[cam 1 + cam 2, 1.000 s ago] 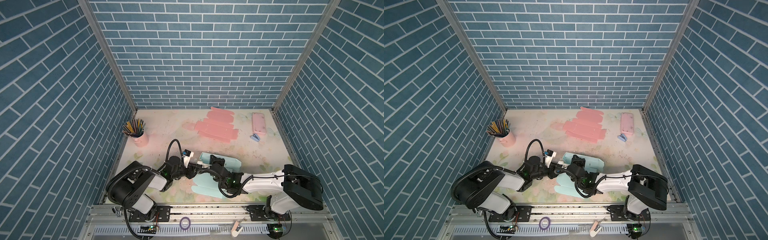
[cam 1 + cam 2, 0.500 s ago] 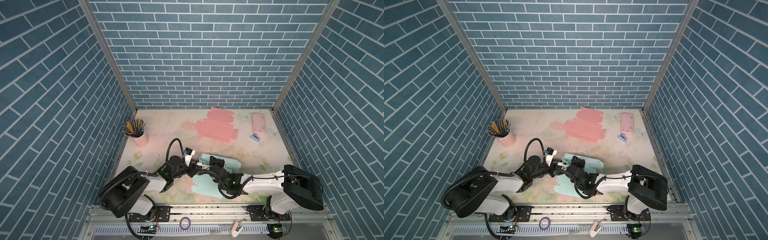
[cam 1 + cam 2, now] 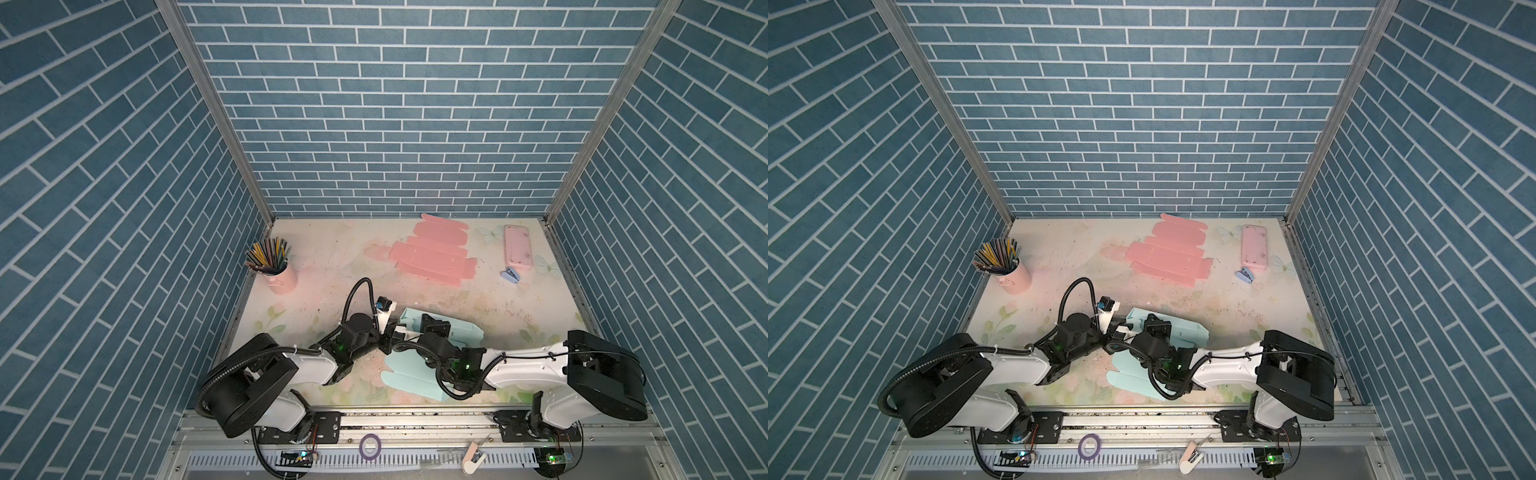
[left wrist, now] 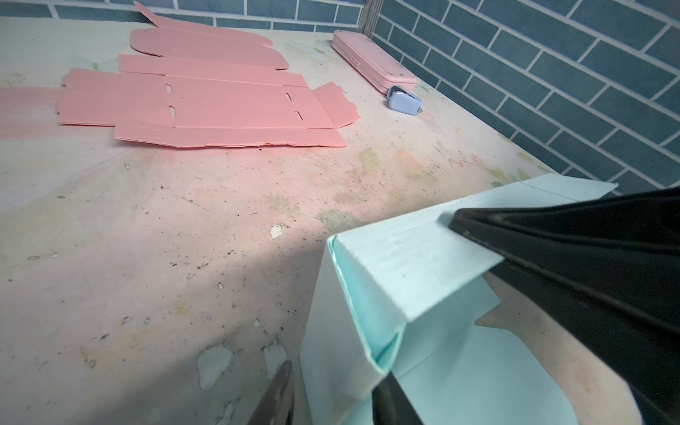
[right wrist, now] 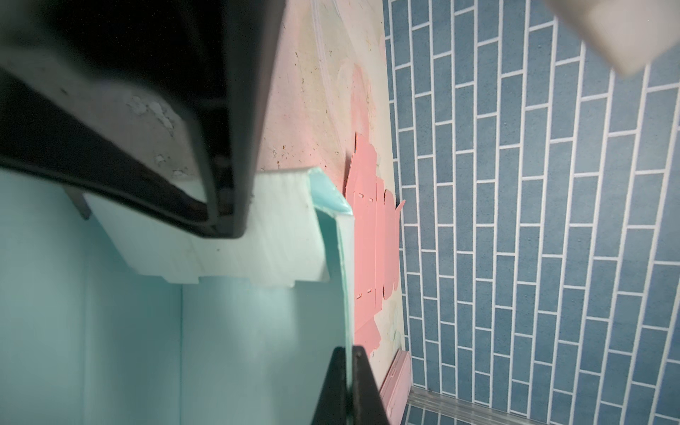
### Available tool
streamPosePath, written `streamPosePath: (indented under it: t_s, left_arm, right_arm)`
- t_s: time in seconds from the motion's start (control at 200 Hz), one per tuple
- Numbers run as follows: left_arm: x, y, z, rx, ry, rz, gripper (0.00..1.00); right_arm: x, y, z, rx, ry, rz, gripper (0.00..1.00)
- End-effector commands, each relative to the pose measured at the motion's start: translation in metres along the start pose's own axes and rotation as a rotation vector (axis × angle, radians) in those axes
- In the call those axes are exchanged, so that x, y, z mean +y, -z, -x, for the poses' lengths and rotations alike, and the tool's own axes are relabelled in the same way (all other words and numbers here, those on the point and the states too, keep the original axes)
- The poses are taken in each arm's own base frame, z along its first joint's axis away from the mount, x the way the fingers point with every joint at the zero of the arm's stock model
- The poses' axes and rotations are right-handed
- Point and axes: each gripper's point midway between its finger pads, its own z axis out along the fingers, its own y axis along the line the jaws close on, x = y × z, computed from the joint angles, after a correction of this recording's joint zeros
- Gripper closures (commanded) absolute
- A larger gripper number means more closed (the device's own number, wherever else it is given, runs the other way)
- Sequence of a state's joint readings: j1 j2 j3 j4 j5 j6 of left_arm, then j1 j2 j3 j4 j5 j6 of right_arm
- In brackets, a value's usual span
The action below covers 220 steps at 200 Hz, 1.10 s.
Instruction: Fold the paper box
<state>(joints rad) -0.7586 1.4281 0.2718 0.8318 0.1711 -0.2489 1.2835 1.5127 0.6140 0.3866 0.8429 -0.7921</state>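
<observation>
The paper box (image 3: 463, 329) is mint green and partly folded, lying near the table's front middle with a flat flap (image 3: 409, 374) spread toward the front. My left gripper (image 4: 333, 399) is at the box's left end, open. Its fingertips (image 4: 276, 395) straddle the upright end wall (image 4: 331, 342), with a narrow gap on the outer side. My right gripper (image 5: 347, 384) is shut on the thin edge of the box's long back wall (image 5: 338, 265). In both top views the two grippers (image 3: 392, 330) (image 3: 1156, 326) meet over the box's left half and hide part of it.
A flat pink box blank (image 3: 432, 257) lies at the back middle. A pink case (image 3: 518, 247) and a small blue clip-like item (image 3: 511, 274) sit at the back right. A pink cup of pencils (image 3: 276, 270) stands at the left. A purple tape ring (image 3: 368, 444) lies on the front rail.
My left jaws have narrowed around the box's end wall and the left arm has reached a little further in. The right gripper has kept its hold and place.
</observation>
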Motion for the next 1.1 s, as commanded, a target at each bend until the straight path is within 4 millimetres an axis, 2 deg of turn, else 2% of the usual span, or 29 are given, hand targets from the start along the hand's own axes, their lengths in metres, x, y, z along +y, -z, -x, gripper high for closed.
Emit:
streamPosePath:
  t_s: [0.0, 0.32, 0.66, 0.75, 0.835, 0.985, 1.095]
  left_arm:
    - [-0.012, -0.006, 0.011, -0.053, -0.062, -0.002, 0.65]
    - [-0.020, -0.014, 0.006, -0.064, -0.060, -0.041, 0.64]
    - [-0.015, -0.016, 0.003, -0.073, -0.062, -0.024, 0.61]
    - [-0.014, -0.015, 0.003, -0.077, -0.064, -0.017, 0.72]
    - [-0.013, -0.013, 0.001, -0.072, -0.067, -0.010, 0.74]
    - [-0.012, -0.006, -0.001, -0.072, -0.064, -0.002, 0.57]
    - [-0.013, 0.001, -0.004, -0.065, -0.068, 0.001, 0.53]
  right_arm:
    - [0.009, 0.005, 0.025, -0.073, -0.082, 0.041, 1.00]
    - [0.011, 0.012, 0.031, -0.110, -0.188, 0.075, 0.97]
    - [0.014, 0.016, 0.038, -0.135, -0.252, 0.097, 0.95]
    - [0.015, 0.017, 0.037, -0.130, -0.258, 0.095, 0.95]
    - [0.016, 0.017, 0.036, -0.123, -0.253, 0.093, 0.95]
    - [0.014, 0.015, 0.031, -0.096, -0.238, 0.064, 0.98]
    - [0.011, 0.013, 0.026, -0.072, -0.210, 0.027, 1.00]
